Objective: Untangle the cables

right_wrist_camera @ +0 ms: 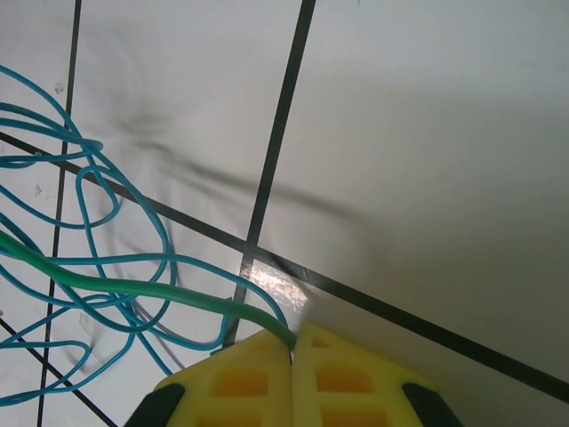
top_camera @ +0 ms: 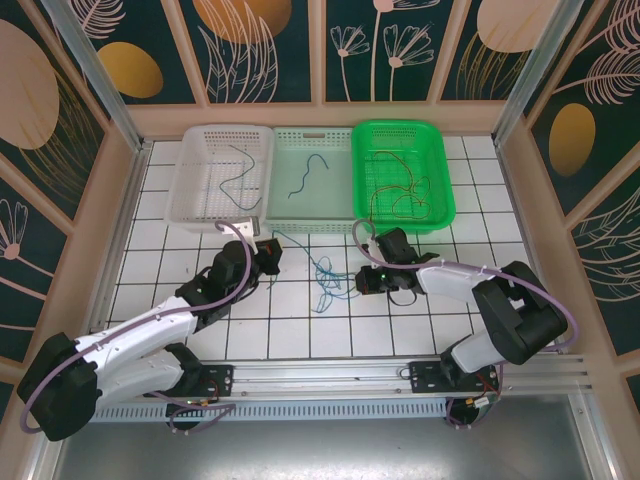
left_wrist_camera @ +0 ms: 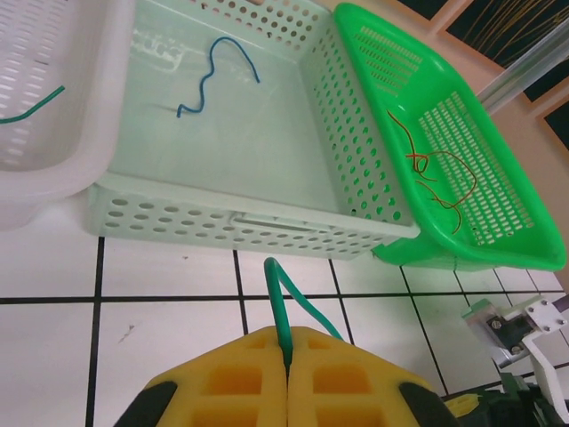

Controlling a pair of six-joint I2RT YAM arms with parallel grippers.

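Top external view shows three baskets along the far edge of the worktop (top_camera: 160, 250): a white basket (top_camera: 195, 160) with one green wire (left_wrist_camera: 31, 105), a pale basket (top_camera: 335, 205) with one blue wire (left_wrist_camera: 206, 78), and a green basket (top_camera: 437, 150) with several red wires (left_wrist_camera: 444, 160). That sorting reads as the finished part of the job, with each colour going to its own basket.

Nearer, on the worktop in front of the pale basket, lies what is left: a loose bunch of blue cables (top_camera: 323, 280) with a green cable (left_wrist_camera: 279, 302) threaded through it. The left hand (left_wrist_camera: 287, 378) sits just left of the blue cables. Its yellow pads (left_wrist_camera: 236, 382) are pressed together on one end of the green cable, which loops up and away from them. The right hand (right_wrist_camera: 292, 356) sits just right of the blue cables, low over the worktop. It is likewise closed, pinching a green strand that runs off across the blue loops. Whether both hands hold the same cable cannot be traced end to end, but it looks likely.

The step in hand appears to be drawing the green cable out of the blue cables. The next move probably calls for one hand to let go so the free end can slide through the loops, while the other pulls slowly up and away. Pulling from both ends at once would likely tighten the snarl or drag the blue cables along. Once clear, the green cable would belong in the white basket.
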